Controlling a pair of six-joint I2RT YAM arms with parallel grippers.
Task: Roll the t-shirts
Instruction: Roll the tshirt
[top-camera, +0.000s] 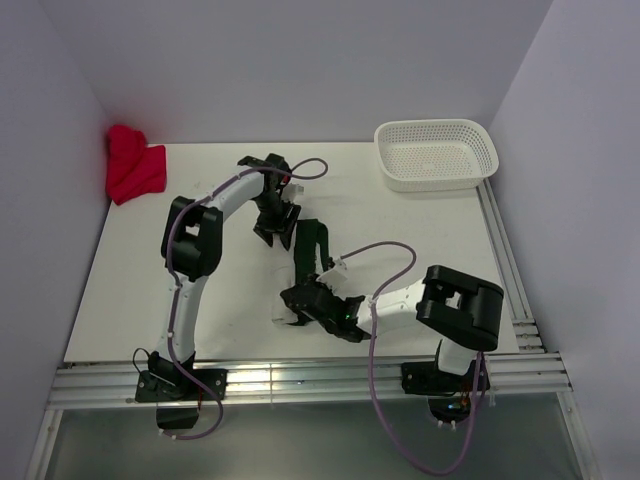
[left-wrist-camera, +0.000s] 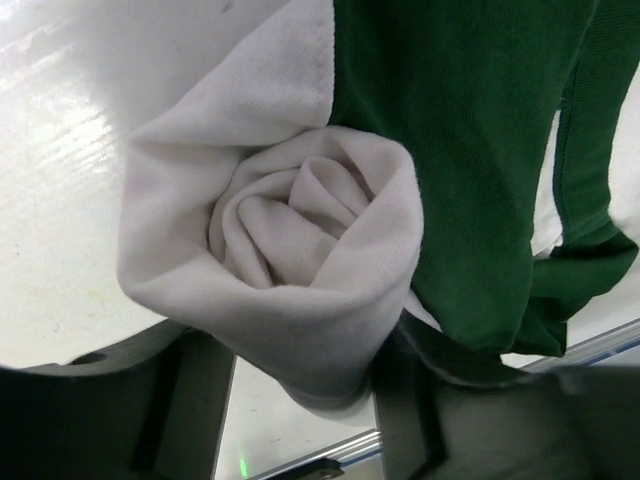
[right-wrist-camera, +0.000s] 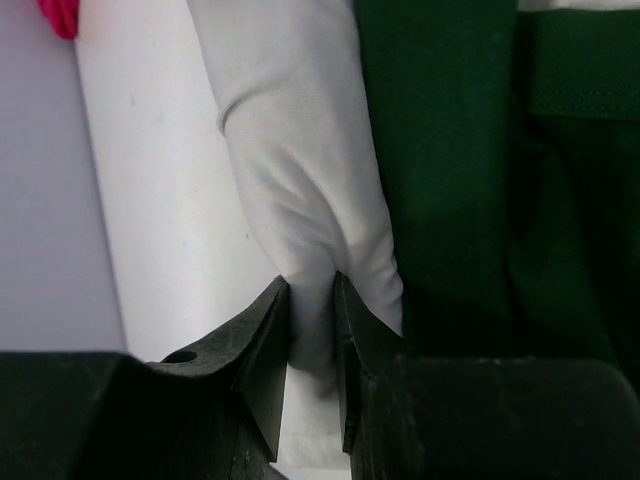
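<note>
Top view: both arms reach in to mid-table (top-camera: 130, 300). The left gripper (top-camera: 275, 225) and right gripper (top-camera: 300, 305) are close together. The green t-shirt (top-camera: 312, 248) shows as a dark strip running between the two. The grippers' own state is not readable from up here. A white basket (top-camera: 437, 153) sits well beyond the right gripper at the far right. A red cloth (top-camera: 133, 165) is bunched in the far left corner, well away from both.

Left wrist view: the off-white t-shirt (left-wrist-camera: 300, 230) is rolled up, its spiral end facing the camera. It sits right between the left gripper's jaws, which stand wide, one finger (left-wrist-camera: 150, 400) at each side of the roll's end. The cloth looks to be touching both. I cannot tell whether they are squeezing it or just straddling it. The green shirt lies just beyond the right-hand finger, against the roll and partly under its outer wrap.

Right wrist view: the right gripper's jaws are clenched narrow on a fold of the off-white shirt, the cloth pinched between the tips. From there the pale roll runs straight ahead of the jaws. The green shirt lies alongside it, to the right of the jaws and touching the roll. A sliver of the red cloth shows far ahead to the left.
</note>
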